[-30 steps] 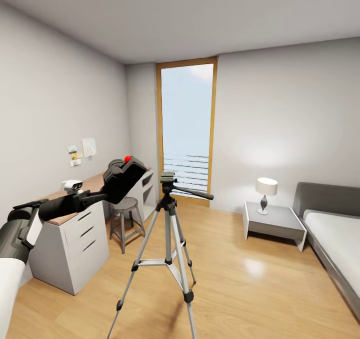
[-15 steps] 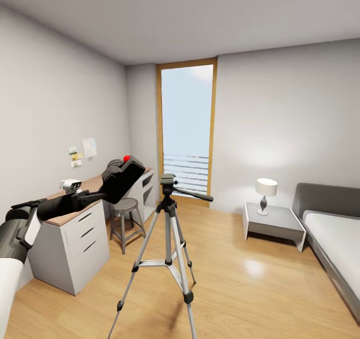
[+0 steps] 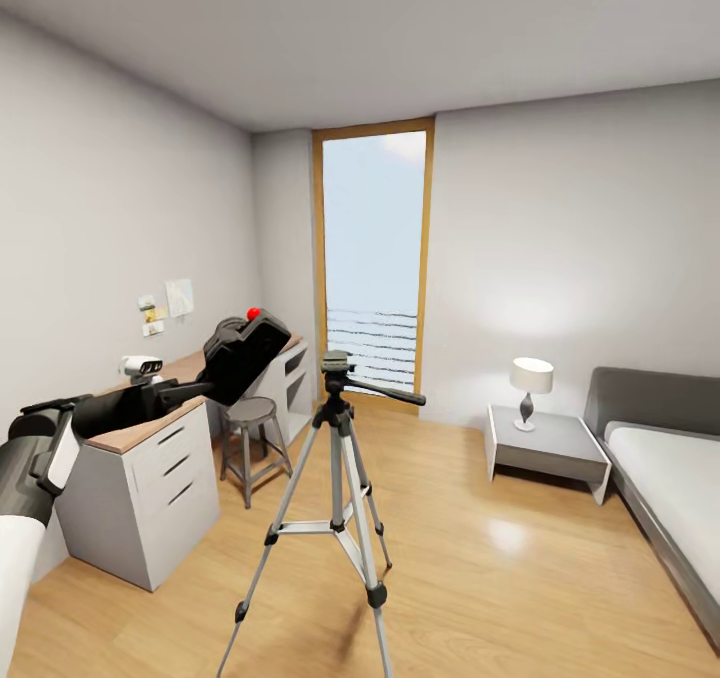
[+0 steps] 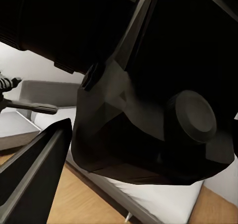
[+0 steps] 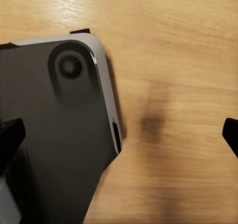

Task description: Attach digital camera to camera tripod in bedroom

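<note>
Black and chunky, the camera (image 3: pixel 245 356) sits in your left claw (image 3: pixel 205 388), held up in the air at roughly the height of the tripod's head, tilted with its red button (image 3: pixel 254 313) uppermost. In the left wrist view the camera body (image 4: pixel 148 95) is pressed close against the lens, with one dark finger (image 4: pixel 34 179) beside it, so the claw is clenched on it.

Your tripod (image 3: pixel 335 498) stands on the wood floor (image 3: pixel 480 578) in the middle of the bedroom, legs spread, its long black handle (image 3: pixel 385 390) pointing toward the bed (image 3: pixel 670 468). The camera hangs to the left of the tripod head (image 3: pixel 335 363), near it but plainly apart, with open air between them.

So the pick-up is done and you are in the right room, facing the stand. What is left is the join itself: carry the camera across and over the head, level it (it leans quite a lot now), and bring its base down onto the mounting plate before letting go.

Your right claw (image 5: pixel 119 130) hangs released over bare floor beside the robot's dark base (image 5: pixel 54 135), its two fingertips wide apart and nothing between them. The counter (image 3: pixel 140 428) with its stool (image 3: pixel 248 413) lies behind the left arm, against the wall.
</note>
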